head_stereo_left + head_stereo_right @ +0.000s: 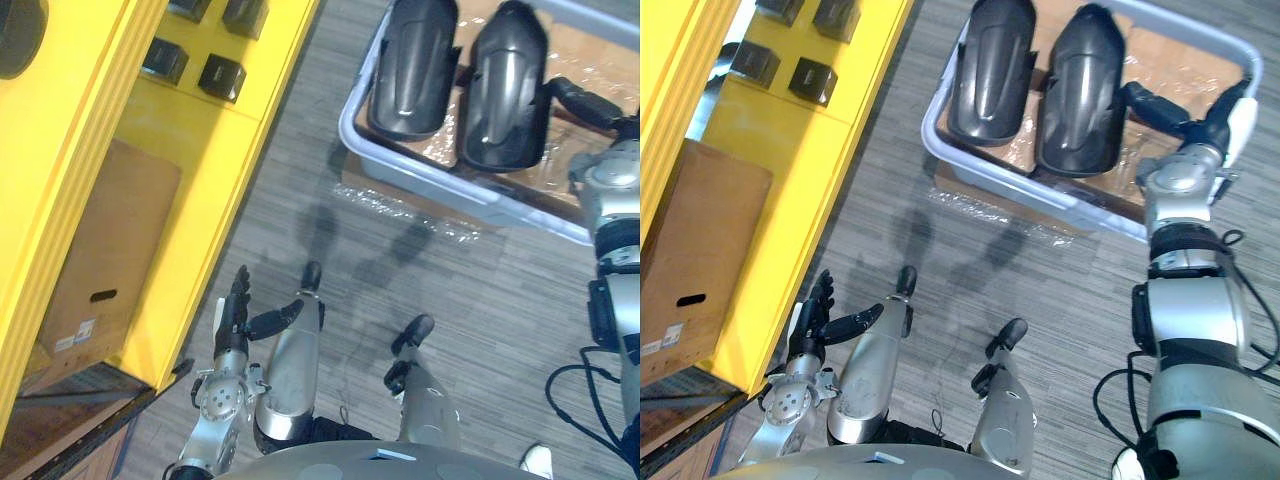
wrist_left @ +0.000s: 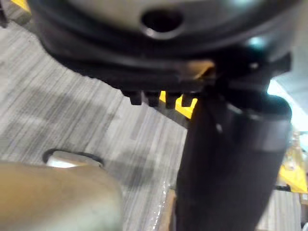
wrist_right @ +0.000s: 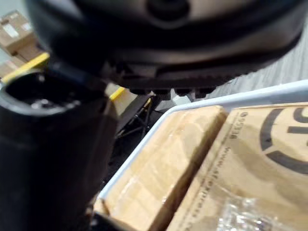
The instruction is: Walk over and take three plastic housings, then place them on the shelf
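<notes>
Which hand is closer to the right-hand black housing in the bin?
Right. The right hand reaches over the bin beside that housing; the left hand hangs by the yellow shelf.

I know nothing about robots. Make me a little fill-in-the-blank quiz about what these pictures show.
The pale tray holds ___ dark housings. The shelf on the robot's left is painted ___. The hand reaching over the tray is the robot's ___ one.
Missing words: two; yellow; right.
</notes>
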